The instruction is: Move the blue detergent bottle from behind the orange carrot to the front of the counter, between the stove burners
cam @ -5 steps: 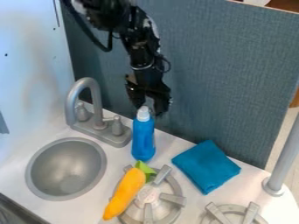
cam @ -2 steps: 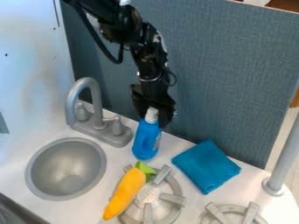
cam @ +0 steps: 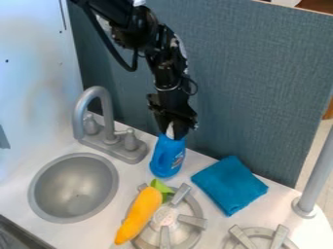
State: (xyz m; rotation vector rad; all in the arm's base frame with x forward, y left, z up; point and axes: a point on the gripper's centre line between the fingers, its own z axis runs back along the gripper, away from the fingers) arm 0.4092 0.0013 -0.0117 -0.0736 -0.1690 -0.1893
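Gripper (cam: 174, 135) is clamped around the white cap (cam: 170, 130) of a blue bottle (cam: 168, 158). Bottle is flanked by faucet (cam: 96, 102) and blue cloth (cam: 230, 185).

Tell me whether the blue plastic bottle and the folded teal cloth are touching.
Apart: the camera view shows a strip of white counter between the bottle and the cloth.

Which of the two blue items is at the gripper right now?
The blue bottle: its white cap is between the fingers of the gripper. The folded blue cloth lies apart from it on the counter.
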